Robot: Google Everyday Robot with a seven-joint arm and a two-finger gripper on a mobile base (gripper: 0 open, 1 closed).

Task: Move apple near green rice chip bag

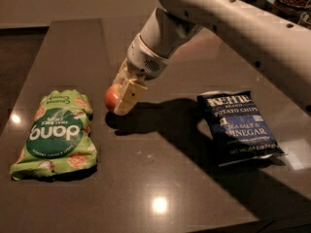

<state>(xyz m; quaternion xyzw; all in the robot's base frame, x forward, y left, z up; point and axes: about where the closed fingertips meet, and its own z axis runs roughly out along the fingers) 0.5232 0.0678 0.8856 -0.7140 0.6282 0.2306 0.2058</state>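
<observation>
Looks mostly done tbh: end effector point(122, 95) is clamped on the apple point(112, 97) mid-frame, just right of the green rice chip bag point(53, 132), only setting it on the table point(160, 178) remains.

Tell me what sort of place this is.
Probably a kitchen or break-room counter, though I can't be sure. A dark polished countertop holds the green rice chip bag and a Kettle potato chip bag. The gripper, between the bags, grips the apple low over it.
</observation>
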